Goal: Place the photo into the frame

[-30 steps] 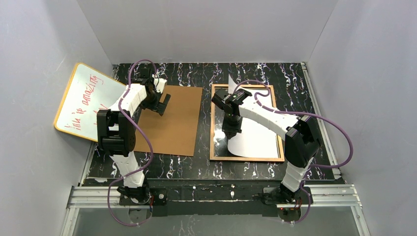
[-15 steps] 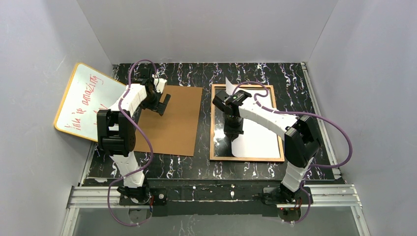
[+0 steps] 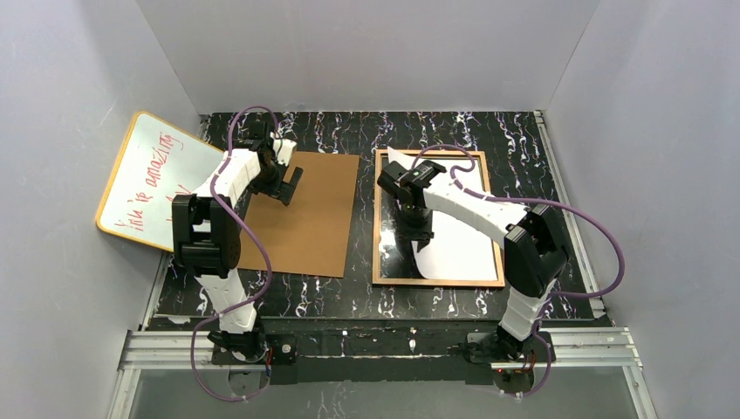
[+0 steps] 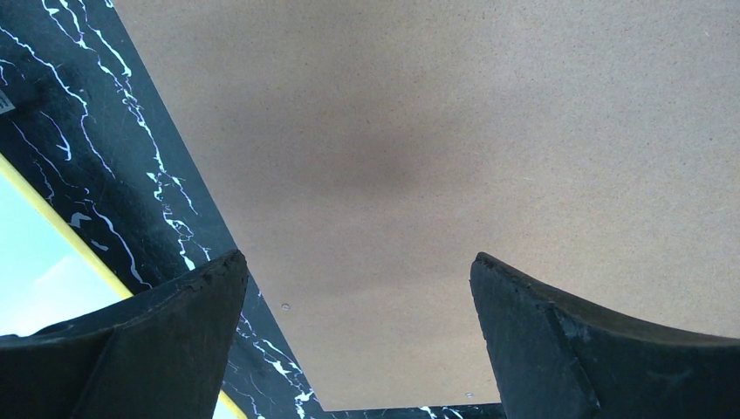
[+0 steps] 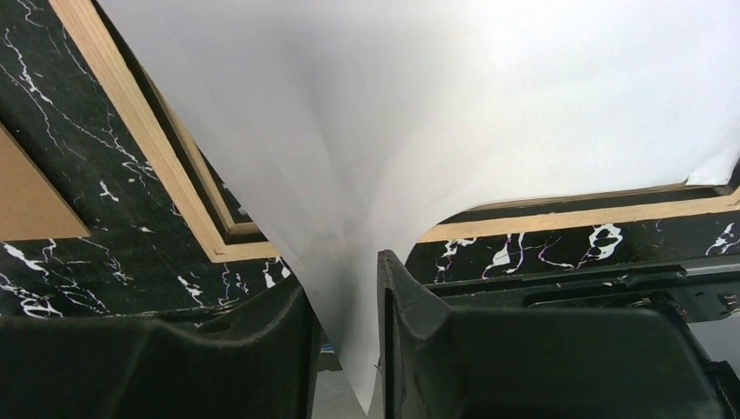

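The frame [image 3: 377, 218] lies flat right of centre, tan wood side up. The photo [image 3: 462, 244] shows only its white back and lies tilted across the frame's opening, its left part lifted. My right gripper [image 3: 417, 237] is over the frame's left side, opening on the photo's edge. In the right wrist view the white sheet [image 5: 436, 105] curves down between my fingers [image 5: 410, 305], with the frame's corner [image 5: 140, 131] behind it. My left gripper [image 3: 288, 185] is open and empty, low over the brown backing board [image 4: 436, 131].
The brown backing board [image 3: 305, 218] lies left of the frame. The yellow-edged whiteboard [image 3: 144, 179] with red writing leans at the far left; it also shows in the left wrist view [image 4: 35, 271]. Grey walls close in the black marbled table [image 3: 349, 297].
The photo's raised far corner has swung left and come down towards the frame. My right gripper has shifted slightly nearer with it. The left arm has not moved.
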You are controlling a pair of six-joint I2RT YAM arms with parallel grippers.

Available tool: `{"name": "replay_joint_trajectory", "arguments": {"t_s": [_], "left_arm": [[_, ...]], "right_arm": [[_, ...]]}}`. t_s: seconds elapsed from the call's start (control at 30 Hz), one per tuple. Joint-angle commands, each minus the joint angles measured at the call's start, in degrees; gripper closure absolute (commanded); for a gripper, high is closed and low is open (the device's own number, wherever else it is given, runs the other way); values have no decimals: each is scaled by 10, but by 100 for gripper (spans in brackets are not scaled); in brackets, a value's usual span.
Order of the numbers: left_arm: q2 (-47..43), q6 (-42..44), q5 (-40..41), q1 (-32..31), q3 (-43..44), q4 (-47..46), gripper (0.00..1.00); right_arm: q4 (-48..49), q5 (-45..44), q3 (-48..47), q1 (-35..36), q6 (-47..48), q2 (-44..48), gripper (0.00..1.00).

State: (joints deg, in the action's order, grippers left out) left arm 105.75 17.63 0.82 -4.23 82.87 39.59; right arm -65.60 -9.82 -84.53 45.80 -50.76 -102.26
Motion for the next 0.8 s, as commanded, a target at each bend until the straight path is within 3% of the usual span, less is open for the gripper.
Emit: {"name": "replay_joint_trajectory", "arguments": {"t_s": [0.0, 0.17, 0.27, 0.33, 0.5, 0.77], "left_arm": [[-30, 5, -5, 2, -7, 12, 2], [-32, 6, -7, 2, -10, 12, 2], [-34, 9, -5, 2, -12, 12, 2], [-35, 10, -5, 1, -11, 12, 2], [-34, 10, -8, 1, -7, 14, 2], [-35, 12, -8, 2, -3, 19, 2]], "right_arm": [[-9, -23, -9, -13, -1, -5, 64], [16, -6, -4, -21, -5, -6, 58], [40, 16, 9, -22, -1, -4, 45], [56, 35, 11, -22, 10, -1, 30], [85, 80, 0, -24, 38, 0, 11], [108, 135, -14, -42, 56, 3, 7]]}}
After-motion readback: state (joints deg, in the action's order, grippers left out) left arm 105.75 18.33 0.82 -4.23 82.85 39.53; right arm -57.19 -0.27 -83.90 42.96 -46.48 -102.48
